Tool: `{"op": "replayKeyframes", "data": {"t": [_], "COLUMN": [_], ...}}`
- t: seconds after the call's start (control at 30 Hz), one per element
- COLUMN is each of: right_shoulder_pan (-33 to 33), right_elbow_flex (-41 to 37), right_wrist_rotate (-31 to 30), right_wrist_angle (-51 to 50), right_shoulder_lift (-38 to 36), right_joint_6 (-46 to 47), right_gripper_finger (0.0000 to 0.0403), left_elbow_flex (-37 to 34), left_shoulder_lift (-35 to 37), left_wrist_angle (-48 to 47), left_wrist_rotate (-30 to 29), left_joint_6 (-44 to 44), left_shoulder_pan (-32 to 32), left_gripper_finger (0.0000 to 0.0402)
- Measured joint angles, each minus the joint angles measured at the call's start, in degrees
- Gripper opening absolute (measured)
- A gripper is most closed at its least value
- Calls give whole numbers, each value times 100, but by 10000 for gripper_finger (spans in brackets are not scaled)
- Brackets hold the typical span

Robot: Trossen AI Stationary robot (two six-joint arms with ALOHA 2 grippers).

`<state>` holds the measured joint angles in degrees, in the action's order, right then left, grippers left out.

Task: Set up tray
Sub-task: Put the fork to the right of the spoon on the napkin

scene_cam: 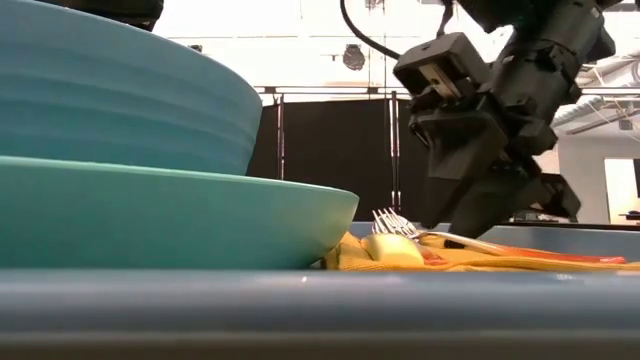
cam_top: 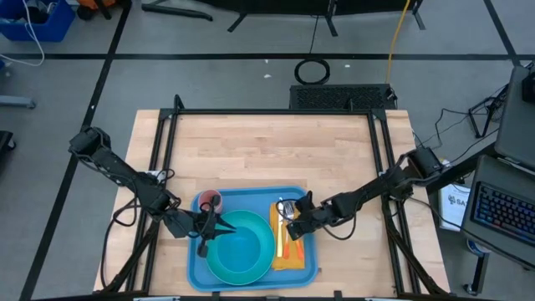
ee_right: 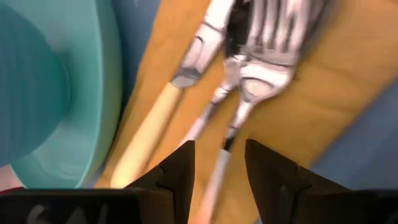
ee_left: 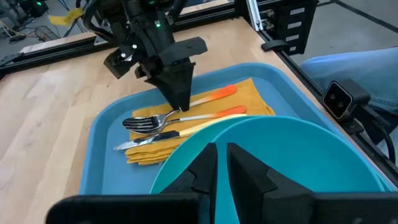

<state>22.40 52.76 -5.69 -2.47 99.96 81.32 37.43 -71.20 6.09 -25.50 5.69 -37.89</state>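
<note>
Lower centre: left gripper (cam_top: 219,229) nearly closed, empty, above the bowl (cam_top: 238,244) in the tray (cam_top: 251,195); right gripper (cam_top: 292,230) open over the fork (ee_left: 177,118)

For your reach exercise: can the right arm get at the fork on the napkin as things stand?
Probably yes: the right tool hangs open directly over the fork on the napkin, with nothing between them.

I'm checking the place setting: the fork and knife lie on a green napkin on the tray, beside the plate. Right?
Not quite: the napkin is yellow, not green, as the left wrist view shows. The rest holds: the fork and knife lie on it on the tray, beside the plate.
</note>
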Motion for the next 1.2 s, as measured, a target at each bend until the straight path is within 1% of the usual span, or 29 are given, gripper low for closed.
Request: {"op": "replayKeyframes", "data": {"t": [0.13, 0.33, 0.43, 0.7, 0.8, 1.1, 1.2], "right_shoulder_pan": [4, 6, 6, 6, 6, 8, 11], "right_elbow_flex": [206, 386, 384, 375, 375, 371, 369], "right_wrist_rotate": [2, -18, -20, -17, -21, -26, -165], "right_wrist_angle": [-94, -780, -776, -591, -546, -513, -487], "right_shoulder_lift": [154, 164, 165, 170, 166, 122, 21], "right_joint_6": [-131, -116, -119, -258, -258, -254, -264], "right_gripper_finger": [133, 123, 101, 25, 6, 3, 2], "left_elbow_flex": [0, 0, 0, -141, -218, -321, -321], "left_shoulder_lift": [0, -1, 0, -1, -2, -2, 0], "left_wrist_angle": [0, -34, -35, 88, 219, 410, 406], "left_wrist_rotate": [2, 11, 11, 11, 11, 11, 11], "left_joint_6": [2, 43, 48, 66, 87, 81, 81], "left_shoulder_pan": [0, 0, 0, 0, 0, 0, 0], "left_gripper_finger": [42, 42, 42, 42, 42, 42, 42]}}
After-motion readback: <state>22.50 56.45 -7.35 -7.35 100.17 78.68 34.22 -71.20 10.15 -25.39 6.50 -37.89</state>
